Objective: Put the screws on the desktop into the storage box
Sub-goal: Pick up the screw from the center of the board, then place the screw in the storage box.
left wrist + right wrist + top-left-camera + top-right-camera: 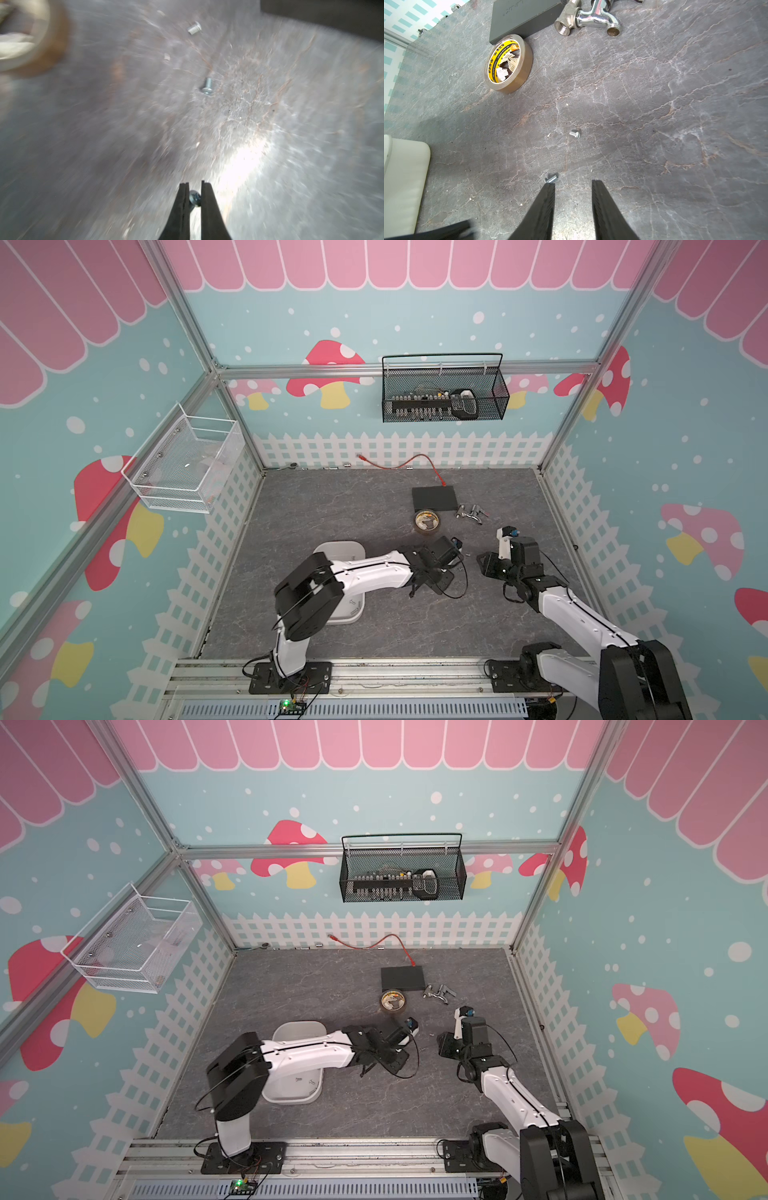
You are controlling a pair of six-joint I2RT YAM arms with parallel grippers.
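Clearly left jaws pinch a screw (195,198), right jaws gape near loose screws (574,133), tape roll (508,64) beyond.

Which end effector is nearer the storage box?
Left. The left end effector, shut on a screw, hangs just off the storage box's right side. The right end effector is farther out that way, open above the desktop.

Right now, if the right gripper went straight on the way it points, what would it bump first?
Likely the screw lying just beyond one fingertip of the open right gripper; a second screw lies farther ahead on the desktop. Its height is unclear, so it might pass over.
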